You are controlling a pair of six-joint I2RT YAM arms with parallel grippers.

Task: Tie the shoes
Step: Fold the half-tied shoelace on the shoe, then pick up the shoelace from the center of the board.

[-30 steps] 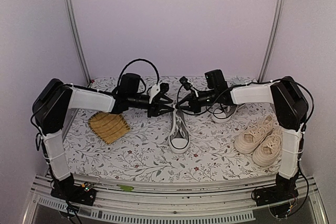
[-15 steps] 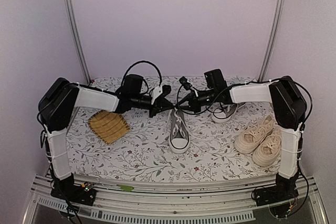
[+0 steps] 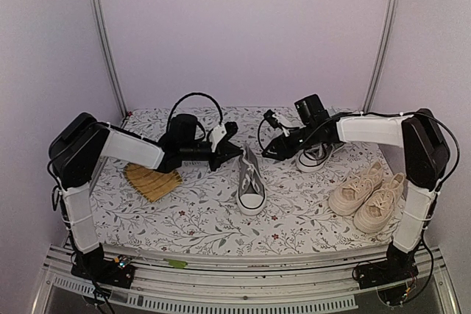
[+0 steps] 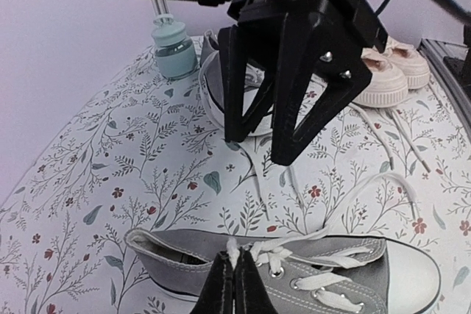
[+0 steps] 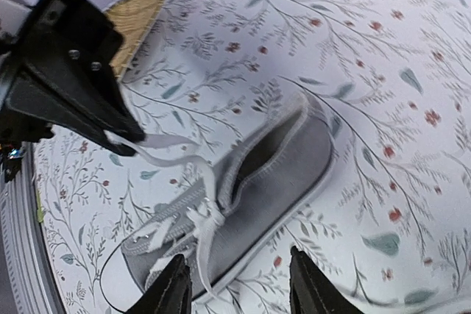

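One grey shoe (image 3: 251, 182) lies mid-table, toe toward me. My left gripper (image 3: 235, 150) is at its heel end, shut on a white lace end (image 4: 234, 249) that pokes out between the fingertips above the shoe's collar (image 4: 294, 279). My right gripper (image 3: 274, 151) hovers open just right of the shoe's heel, nothing between its fingers (image 5: 174, 285). In the right wrist view the grey shoe (image 5: 283, 174) lies below the open jaws, and the left gripper (image 5: 70, 86) holds the lace (image 5: 151, 141) slack. The second grey shoe (image 3: 313, 158) sits behind the right arm. The cream pair (image 3: 366, 193) rests at right.
A yellow woven mat (image 3: 151, 180) lies at the left under the left arm. A small pale-green bottle-like thing (image 4: 175, 49) stands at the back by the wall. Loose laces (image 4: 401, 137) trail over the floral tablecloth (image 3: 199, 218). Walls close in on three sides.
My left gripper shut on the lace. My right gripper opened, let go of its lace and pulled back to the right.
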